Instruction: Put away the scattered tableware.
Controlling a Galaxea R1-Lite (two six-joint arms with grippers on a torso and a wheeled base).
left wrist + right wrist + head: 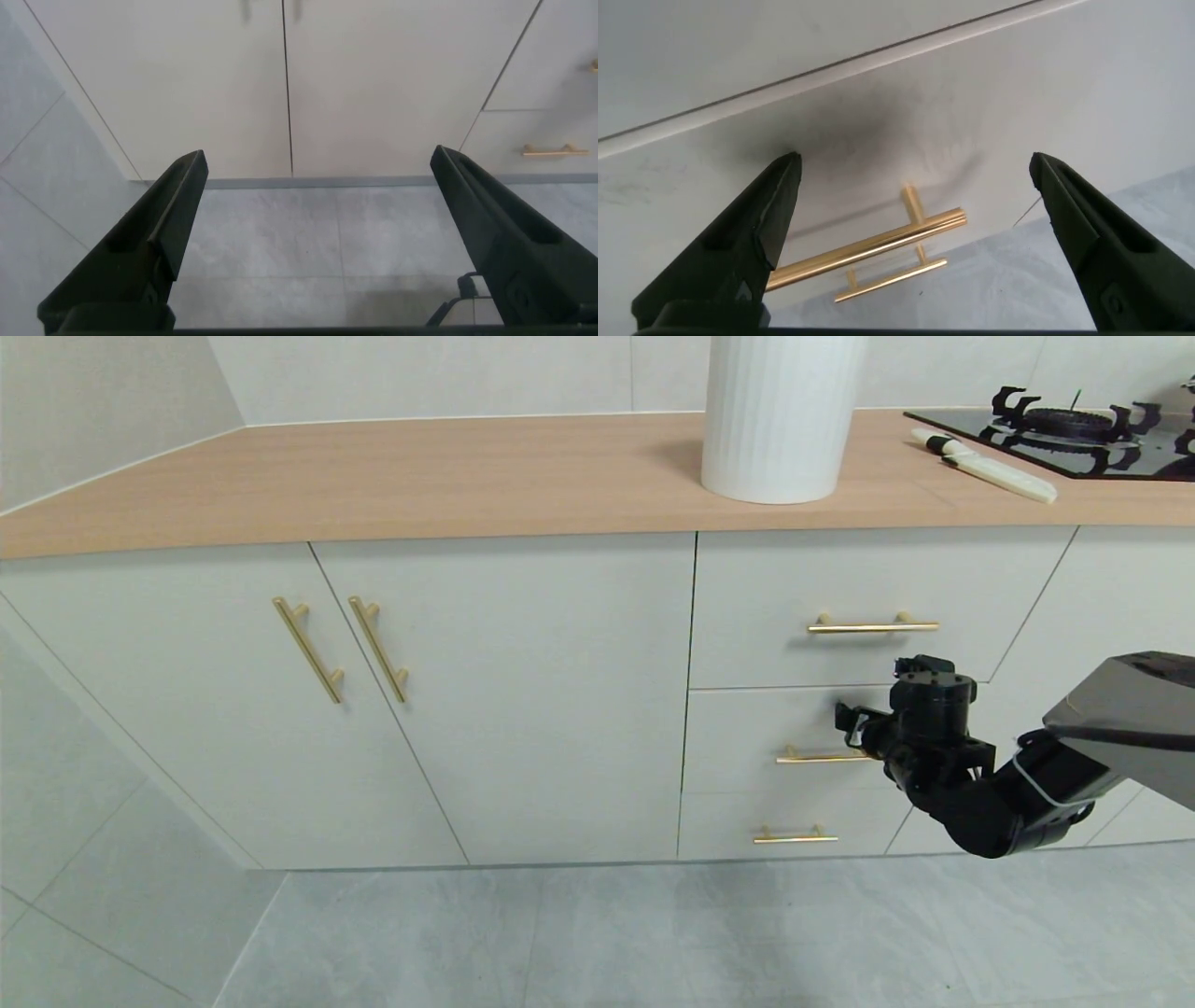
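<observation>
The right gripper (848, 721) is spread wide and holds nothing; in the right wrist view (915, 177) its two fingers stand by one end of the brass handle (878, 247) of the middle drawer (747, 728), close to the drawer front but not yet closed on the bar. Seen from the head, the gripper sits at the right end of that handle (822, 758), not over its middle. That looks like the main risk: if the fingers close this far out they may catch only the tip of the bar and slide off once the pull begins, and a pull from one end could skew the drawer so it binds. Far to the left of the handle and lower, the left gripper (318, 161) hangs over the floor (308, 252), also wide open and empty, facing the cabinet doors (187, 75). Above the handle is the top drawer (868, 588), below it the bottom drawer (794, 812); all three are shut, so their contents cannot be seen. Up on the counter (420, 476), above and right of the handle, a pale knife (985, 467) lies beside the stove (1074, 429), untouched. A tall white ribbed container (780, 415) stands on the counter almost straight above the handle; its inside is hidden.
</observation>
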